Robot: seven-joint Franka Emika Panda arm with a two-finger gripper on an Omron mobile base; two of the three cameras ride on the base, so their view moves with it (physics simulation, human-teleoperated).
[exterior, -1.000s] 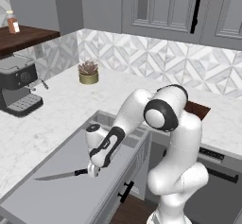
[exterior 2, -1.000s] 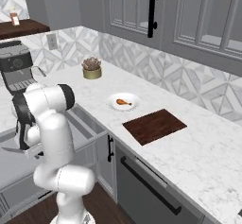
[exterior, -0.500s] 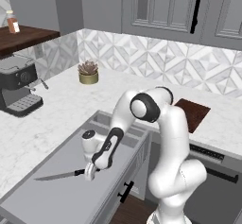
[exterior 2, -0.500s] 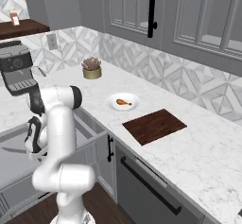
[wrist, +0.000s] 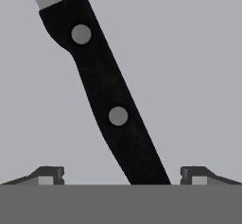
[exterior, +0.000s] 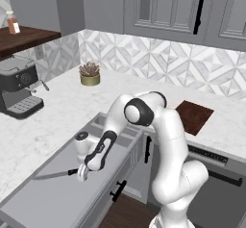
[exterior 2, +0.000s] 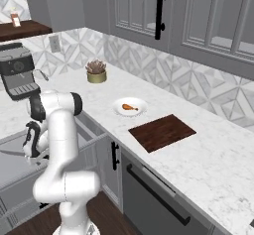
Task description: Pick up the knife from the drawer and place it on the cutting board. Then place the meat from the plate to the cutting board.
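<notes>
Lowered since the earlier frame, the hand [exterior: 82,175] now sits right over the knife [exterior: 53,175] in the drawer [exterior: 57,200], fingertips [wrist: 47,175] spread wide on either side of the black handle and not gripping it. Its blade lies flat on the grey drawer floor, pointing away from the arm. On the counter [exterior 2: 208,154] beyond, the meat [exterior 2: 130,107] rests on the plate [exterior 2: 130,113], just beside the cutting board [exterior 2: 162,132]. A coffee machine [exterior: 18,88] and a potted plant [exterior: 90,73] stand well apart from the drawer.
</notes>
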